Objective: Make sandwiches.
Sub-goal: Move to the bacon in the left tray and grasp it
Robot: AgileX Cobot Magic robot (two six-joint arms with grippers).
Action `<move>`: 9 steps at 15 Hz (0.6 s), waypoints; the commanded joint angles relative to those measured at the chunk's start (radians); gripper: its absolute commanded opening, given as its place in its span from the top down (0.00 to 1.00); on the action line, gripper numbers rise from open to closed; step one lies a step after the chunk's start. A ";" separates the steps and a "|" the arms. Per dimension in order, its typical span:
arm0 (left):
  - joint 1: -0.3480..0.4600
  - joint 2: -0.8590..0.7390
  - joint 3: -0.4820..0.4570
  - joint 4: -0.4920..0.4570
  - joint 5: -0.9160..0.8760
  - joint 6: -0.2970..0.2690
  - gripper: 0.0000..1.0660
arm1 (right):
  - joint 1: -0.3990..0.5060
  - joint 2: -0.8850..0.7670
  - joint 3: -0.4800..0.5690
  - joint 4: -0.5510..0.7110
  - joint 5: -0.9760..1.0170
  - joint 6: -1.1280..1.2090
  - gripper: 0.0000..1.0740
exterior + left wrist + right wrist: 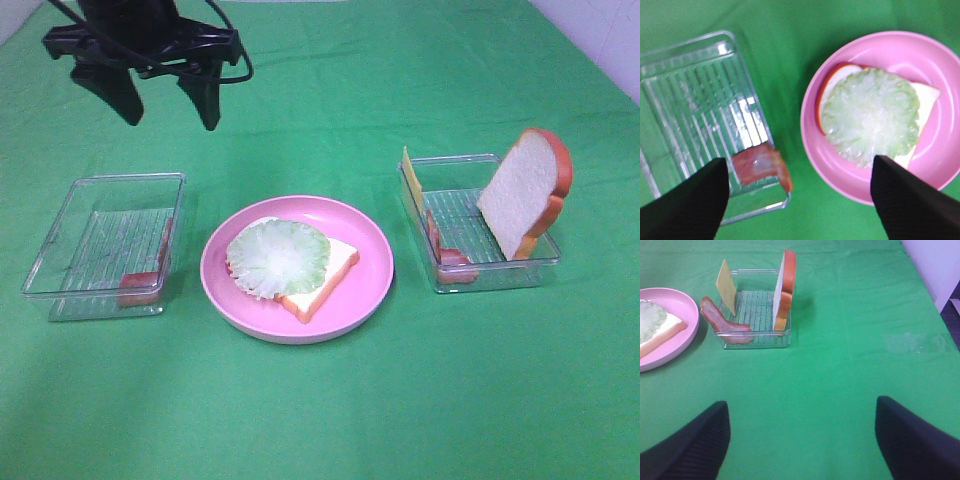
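Observation:
On the pink plate lies one white bread slice with round pale-green lettuce on top. A second bread slice stands on edge in the right clear tray, with a yellow cheese slice and a bacon strip. Another bacon strip lies in the left tray. My left gripper hangs open and empty high above the table's back left. In the left wrist view it is over the bacon and lettuce. My right gripper is open and empty, well short of the right tray.
A green cloth covers the whole table. A pale wall or edge shows at the far right. The right gripper is outside the exterior high view.

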 commanded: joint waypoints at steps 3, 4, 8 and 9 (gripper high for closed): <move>-0.001 -0.152 0.272 0.021 0.077 -0.102 0.31 | -0.006 -0.014 0.000 0.004 0.002 -0.012 0.30; -0.001 -0.152 0.313 0.022 0.075 -0.108 0.31 | -0.006 -0.014 0.000 0.004 0.002 -0.012 0.30; -0.001 -0.140 0.432 0.032 -0.061 -0.131 0.31 | -0.006 -0.014 0.000 0.004 0.002 -0.012 0.30; -0.001 -0.121 0.449 0.022 -0.109 -0.130 0.31 | -0.006 -0.014 0.000 0.004 0.002 -0.012 0.30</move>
